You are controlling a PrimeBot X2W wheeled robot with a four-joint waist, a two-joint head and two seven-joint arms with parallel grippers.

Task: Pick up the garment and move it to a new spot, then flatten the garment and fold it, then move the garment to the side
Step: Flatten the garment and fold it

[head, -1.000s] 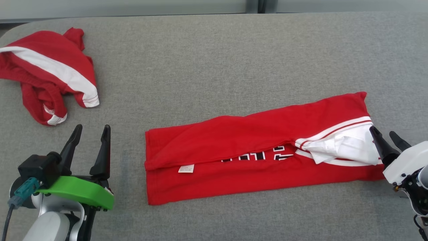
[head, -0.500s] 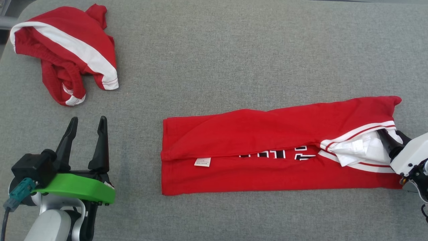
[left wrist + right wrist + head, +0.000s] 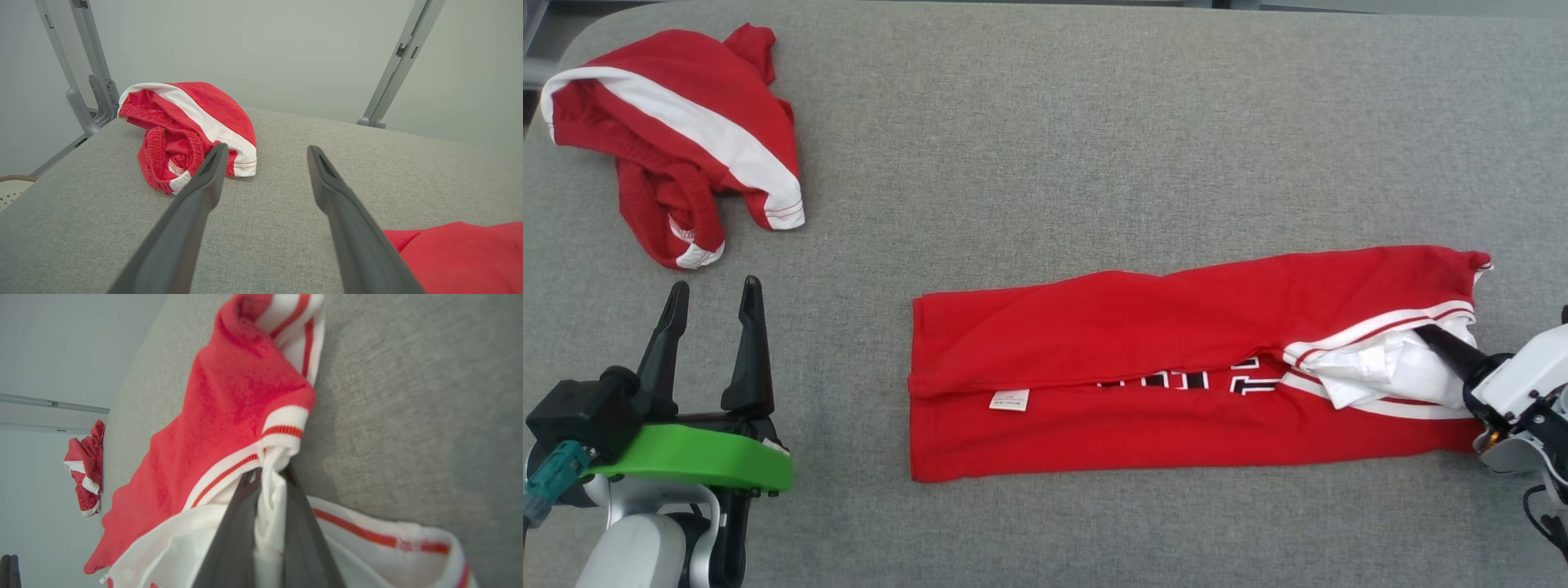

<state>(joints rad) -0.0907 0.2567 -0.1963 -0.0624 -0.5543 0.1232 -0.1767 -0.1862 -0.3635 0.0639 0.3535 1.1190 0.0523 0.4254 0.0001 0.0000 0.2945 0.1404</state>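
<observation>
Right gripper (image 3: 1425,335) pushed in, clamped on garment (image 3: 1176,327) right end; left gripper (image 3: 714,286) apart.

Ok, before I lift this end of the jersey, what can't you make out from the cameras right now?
Print on the jersey: head view, the folded-over top layer covers most of it, unreadable.
Label: head view, text too small.
Right gripper: right wrist view, white fabric wraps its tips; how many layers it pinches is hidden.
</observation>
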